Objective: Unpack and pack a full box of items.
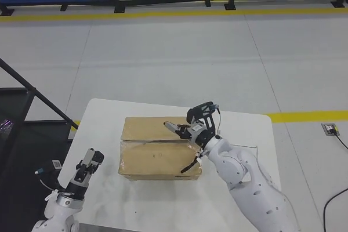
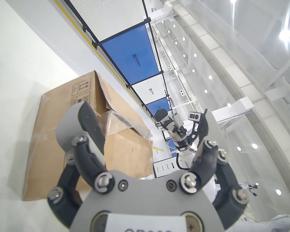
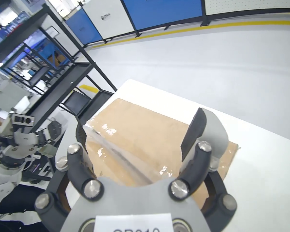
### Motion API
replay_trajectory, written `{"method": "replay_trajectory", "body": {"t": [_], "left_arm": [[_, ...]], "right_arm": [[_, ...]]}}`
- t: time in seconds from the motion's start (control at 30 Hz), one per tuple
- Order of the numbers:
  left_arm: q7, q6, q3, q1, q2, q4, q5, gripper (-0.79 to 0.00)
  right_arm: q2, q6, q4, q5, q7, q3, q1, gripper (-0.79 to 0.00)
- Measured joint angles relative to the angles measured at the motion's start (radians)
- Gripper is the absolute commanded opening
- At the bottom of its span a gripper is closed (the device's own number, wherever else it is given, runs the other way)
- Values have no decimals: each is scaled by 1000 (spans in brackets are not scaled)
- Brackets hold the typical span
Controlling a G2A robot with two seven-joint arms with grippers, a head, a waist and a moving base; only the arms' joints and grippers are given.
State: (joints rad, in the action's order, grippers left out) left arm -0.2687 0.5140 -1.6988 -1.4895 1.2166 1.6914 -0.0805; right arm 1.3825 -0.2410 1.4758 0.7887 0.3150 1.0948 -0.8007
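Note:
A brown cardboard box [image 1: 153, 156] sits in the middle of the white table [image 1: 243, 130]. Clear tape [image 3: 125, 153] runs along its top seam. In the left wrist view the box [image 2: 48, 126] has a top flap lifted and crumpled at one corner. My right gripper [image 1: 181, 133] hovers open just above the right part of the box top [image 3: 145, 126], its fingers [image 3: 195, 129] spread over the taped seam with nothing between them. My left gripper [image 1: 93, 156] stands open beside the box's left end, apart from it and tilted upward [image 2: 147, 124].
A black metal rack [image 3: 62, 73] stands off the table's left side. The left arm's gripper [image 3: 21, 134] shows far off in the right wrist view, and the right arm [image 2: 174, 129] in the left wrist view. Bare table lies in front of and to the right of the box.

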Motion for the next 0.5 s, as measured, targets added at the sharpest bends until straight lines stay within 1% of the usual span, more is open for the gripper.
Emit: {"method": "replay_trajectory", "body": {"t": [0.07, 0.13, 0.2, 0.23, 0.33, 0.5], "left_arm": [[1, 0, 0, -2, 0, 1, 0, 0], [2, -2, -1, -3, 0, 2, 1, 0], [4, -4, -2, -3, 0, 5, 3, 0], [5, -5, -2, -3, 0, 7, 4, 0], [5, -11, -3, 0, -1, 13, 7, 0], [7, -17, 8, 5, 0, 16, 14, 0]], "right_arm": [[-10, -69, 25, -4, 36, 21, -26, 0], [-26, -181, 53, -12, 136, 46, -48, 0], [-39, -242, 86, 14, 207, 94, -73, 0], [-41, -236, 93, 23, 210, 106, -77, 0], [-40, -172, 87, 20, 195, 99, -74, 0], [-40, -174, 74, 13, 190, 98, -79, 0]]}}
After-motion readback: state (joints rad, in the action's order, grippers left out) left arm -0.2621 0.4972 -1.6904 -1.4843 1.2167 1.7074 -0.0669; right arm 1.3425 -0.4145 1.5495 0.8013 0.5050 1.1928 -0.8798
